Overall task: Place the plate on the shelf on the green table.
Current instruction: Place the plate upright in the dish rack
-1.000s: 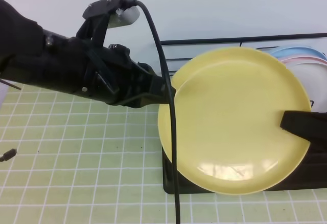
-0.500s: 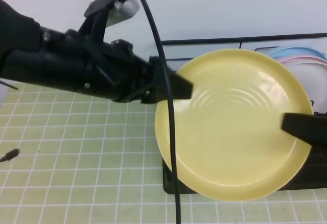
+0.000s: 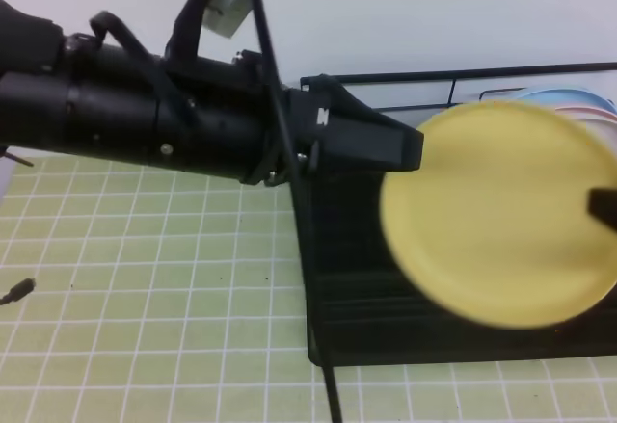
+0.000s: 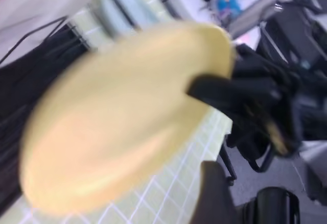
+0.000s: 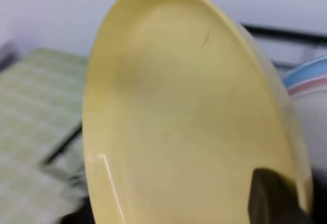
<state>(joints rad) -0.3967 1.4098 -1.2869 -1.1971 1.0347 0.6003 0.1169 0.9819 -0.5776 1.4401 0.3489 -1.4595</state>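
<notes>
The plate (image 3: 501, 216) is round, plain pale yellow, with a shallow raised rim and no pattern; it is blurred in the high view and in the left wrist view (image 4: 117, 117), sharper in the right wrist view (image 5: 189, 112), where its smooth concave face shows. It hangs in the air above the shelf (image 3: 347, 250), over the right part of the black tray base, tilted rather than flat.

There is one yellow plate. Behind its far right edge two more plate rims show, one blue-rimmed (image 3: 559, 92) and one pink-rimmed (image 3: 590, 112), both standing in the shelf's far right slots; in the right wrist view they appear as a blue band (image 5: 305, 72) and a pink band (image 5: 309, 86) beside the yellow rim. The shelf is one black wire rack with a solid tray and a tall back rail, sitting on the green tiled bench (image 3: 145, 288) at the right of the scene.

The right hand (image 3: 605, 209) grips the plate at its right rim; one dark finger (image 5: 273, 198) lies across the plate's face, closed on it. The left hand (image 3: 410, 148) reaches in from the left with its dark tip just at the plate's upper left edge; whether its jaws are parted or touching the plate I cannot tell.

A small dark object (image 3: 13, 293) lies on the bench at the far left.
</notes>
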